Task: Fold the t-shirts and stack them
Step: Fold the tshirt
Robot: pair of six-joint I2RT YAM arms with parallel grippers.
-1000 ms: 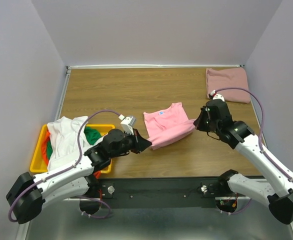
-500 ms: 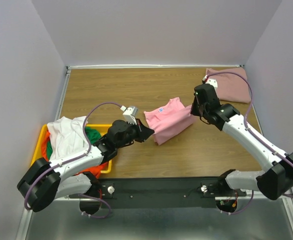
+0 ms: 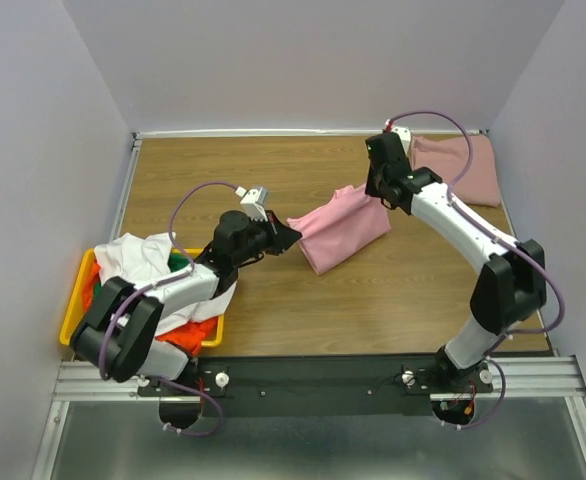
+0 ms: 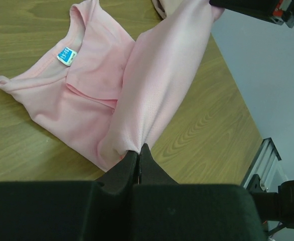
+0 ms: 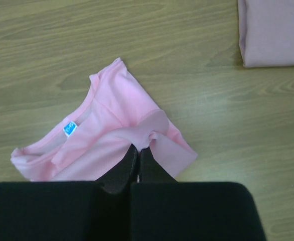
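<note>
A bright pink t-shirt with a small blue neck label lies mid-table, its near edge lifted and stretched between both grippers. My left gripper is shut on the shirt's left corner. My right gripper is shut on the right corner, raised above the cloth. A folded dusty rose t-shirt lies at the far right corner. White, green and orange t-shirts are heaped at the left.
A yellow plastic bin at the near left holds the heap of shirts. The table's metal rail runs along the near edge. Grey walls close in on the left, back and right.
Both grippers have carried the pink shirt's near edge away, toward the back of the table. The right gripper moved furthest. The fold now hangs over the shirt's body.
</note>
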